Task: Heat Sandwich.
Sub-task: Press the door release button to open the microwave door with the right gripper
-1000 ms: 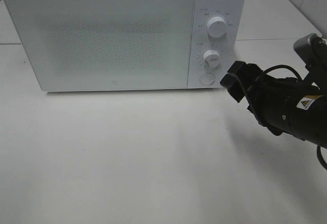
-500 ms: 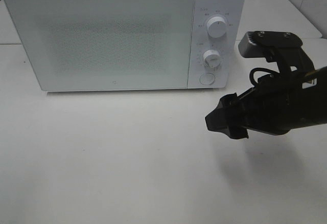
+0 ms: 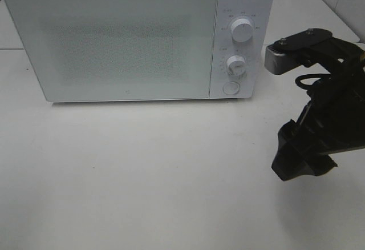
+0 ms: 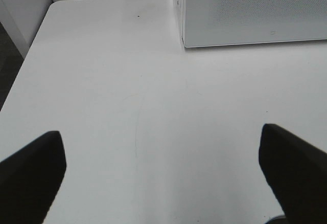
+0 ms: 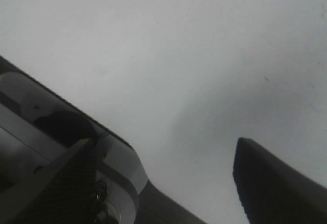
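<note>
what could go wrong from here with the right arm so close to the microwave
The open right gripper points down and looks near the white tabletop; dropping lower might drive it into the surface. The grey camera block on that arm sits close to the white box-shaped microwave, so a swing toward it could bump the round white dials and change the setting.

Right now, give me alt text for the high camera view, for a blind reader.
A white microwave, door shut, stands at the back of a white table, two knobs and a round button on its right panel. The black right gripper hangs over the table to its right, empty. No sandwich is in view.
</note>
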`<state>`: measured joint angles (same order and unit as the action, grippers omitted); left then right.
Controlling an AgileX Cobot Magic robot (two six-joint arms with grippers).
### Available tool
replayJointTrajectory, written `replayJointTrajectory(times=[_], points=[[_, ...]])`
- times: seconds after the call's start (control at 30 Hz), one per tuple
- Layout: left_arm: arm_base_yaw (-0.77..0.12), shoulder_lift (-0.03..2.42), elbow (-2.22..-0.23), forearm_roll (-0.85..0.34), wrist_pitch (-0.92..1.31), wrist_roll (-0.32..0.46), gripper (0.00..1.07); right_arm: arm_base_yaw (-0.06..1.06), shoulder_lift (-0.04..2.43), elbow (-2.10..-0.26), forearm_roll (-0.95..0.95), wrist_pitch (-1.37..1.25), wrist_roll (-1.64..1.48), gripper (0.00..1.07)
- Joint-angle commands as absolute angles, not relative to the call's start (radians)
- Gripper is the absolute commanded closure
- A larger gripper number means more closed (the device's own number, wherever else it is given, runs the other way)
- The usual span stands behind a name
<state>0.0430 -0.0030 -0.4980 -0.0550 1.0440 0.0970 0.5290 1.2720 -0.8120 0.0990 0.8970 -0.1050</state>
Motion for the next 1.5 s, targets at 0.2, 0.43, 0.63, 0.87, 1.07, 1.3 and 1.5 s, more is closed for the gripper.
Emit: replayJointTrajectory(times=[0.2, 0.43, 0.63, 0.87, 1.07, 1.3, 1.5], points=[[0.047, -0.03, -0.494, -0.056, 1.035, 0.096, 0.1, 0.524, 1.181, -0.816, 0.103, 1.031, -0.096, 0.34], [0.047, -0.03, -0.494, -0.056, 1.035, 0.096, 0.1, 0.524, 0.876, -0.808, 0.099, 1.06, -0.096, 0.34], [0.047, -0.03, -0.494, -0.056, 1.035, 0.096, 0.1, 0.524, 0.633, -0.808, 0.099, 1.097, -0.096, 0.34], [0.047, -0.03, -0.494, -0.056, 1.035, 0.096, 0.1, 0.512, 0.385, -0.808, 0.091, 1.1, -0.096, 0.34], [0.047, -0.03, -0.494, -0.056, 1.035, 0.096, 0.1, 0.413, 0.194, -0.808, 0.058, 1.1, -0.096, 0.34], [0.047, -0.03, -0.494, -0.056, 1.035, 0.096, 0.1, 0.252, 0.067, -0.734, 0.032, 1.101, -0.091, 0.34], [0.047, -0.03, -0.494, -0.056, 1.035, 0.096, 0.1, 0.163, 0.036, -0.633, 0.034, 1.073, -0.046, 0.34]])
